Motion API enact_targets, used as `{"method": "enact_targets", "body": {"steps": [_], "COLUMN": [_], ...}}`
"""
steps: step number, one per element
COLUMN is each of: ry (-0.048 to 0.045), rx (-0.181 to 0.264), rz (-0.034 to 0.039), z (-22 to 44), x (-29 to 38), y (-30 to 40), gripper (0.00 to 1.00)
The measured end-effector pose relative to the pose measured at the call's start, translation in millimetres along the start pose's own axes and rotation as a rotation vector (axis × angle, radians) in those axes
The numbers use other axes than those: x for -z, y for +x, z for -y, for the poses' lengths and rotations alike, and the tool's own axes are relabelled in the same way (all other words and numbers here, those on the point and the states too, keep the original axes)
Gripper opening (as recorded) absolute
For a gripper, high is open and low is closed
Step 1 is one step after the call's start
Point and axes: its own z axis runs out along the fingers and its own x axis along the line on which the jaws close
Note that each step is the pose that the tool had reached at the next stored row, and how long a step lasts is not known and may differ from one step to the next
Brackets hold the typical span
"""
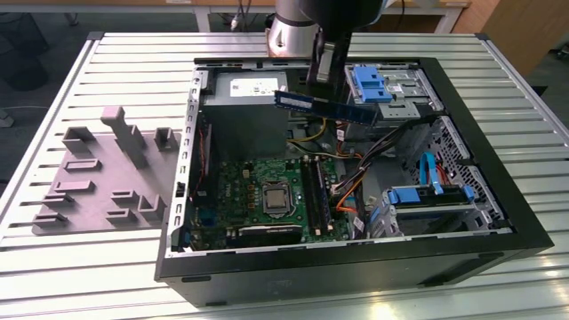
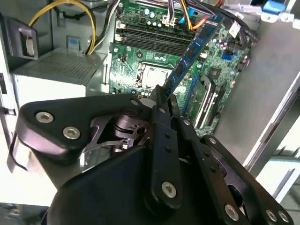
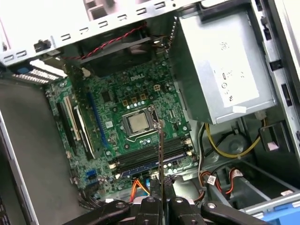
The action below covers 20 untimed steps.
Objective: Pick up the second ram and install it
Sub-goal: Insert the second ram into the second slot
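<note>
Fingers (image 2: 164,122) pinch the second ram (image 1: 324,107) at its middle, aloft above the open case (image 1: 356,257) near the power supply (image 1: 249,87); for a clean seating, line its edge squarely along a free memory slot (image 3: 140,158).

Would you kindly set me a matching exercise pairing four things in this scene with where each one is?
1 second ram
2 power supply
3 grey fixture
4 motherboard

A on the table, outside the case
B flat on the case floor
C clamped in the gripper, over the case
D in a corner of the case

Pairs: 1-C, 2-D, 3-A, 4-B
</note>
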Motion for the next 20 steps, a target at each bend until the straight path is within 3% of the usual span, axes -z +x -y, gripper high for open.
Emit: {"method": "enact_targets", "body": {"steps": [10,20], "ry": [-0.0013,-0.0015], "rx": [-0.149,-0.167], "rz": [-0.0024,-0.0026], "z": [0.0,0.0], "x": [-1.2,-1.4], "y": [0.0,0.0], "gripper": [0.14,0.14]}}
